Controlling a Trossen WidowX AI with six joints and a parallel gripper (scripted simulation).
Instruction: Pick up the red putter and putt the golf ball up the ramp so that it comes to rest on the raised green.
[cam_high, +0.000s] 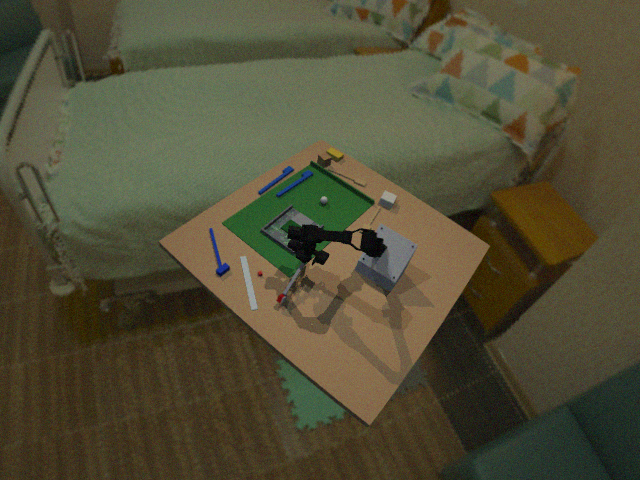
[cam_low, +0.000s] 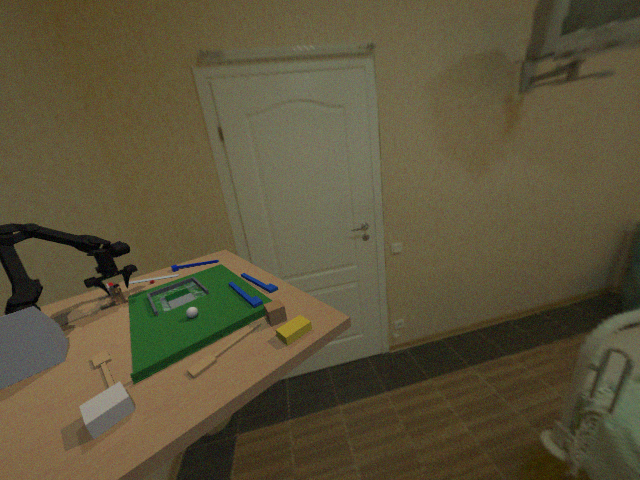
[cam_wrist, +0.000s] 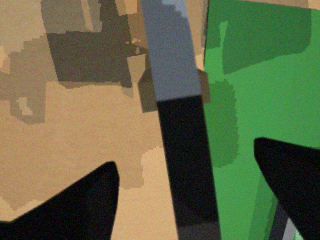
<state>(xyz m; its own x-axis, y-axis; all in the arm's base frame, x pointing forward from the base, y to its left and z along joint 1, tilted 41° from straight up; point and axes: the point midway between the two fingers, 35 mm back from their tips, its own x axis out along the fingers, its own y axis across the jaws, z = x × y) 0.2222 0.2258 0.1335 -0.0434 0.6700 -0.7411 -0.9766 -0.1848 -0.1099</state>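
Over red putter (cam_wrist: 182, 145), claw (cam_wrist: 185, 190) part-open, fingers straddling shaft, not gripping.

A tan wooden table top (cam_high: 361, 351) carries a flat green putting mat (cam_high: 320, 206) near its middle, with the arm's grey base block (cam_high: 387, 255) just beside the mat. Along one side lie a blue putter (cam_high: 217, 253), a white bar (cam_high: 248, 282), a small red ball (cam_high: 260, 272) and the red putter (cam_high: 289, 286), which rests on a small wooden stand. Near the far edges lie two more blue putters (cam_high: 284, 180), a wooden putter (cam_low: 222, 351), a brown block (cam_low: 275, 311), a yellow block (cam_low: 293, 329) and a white-headed mallet (cam_low: 105, 405).
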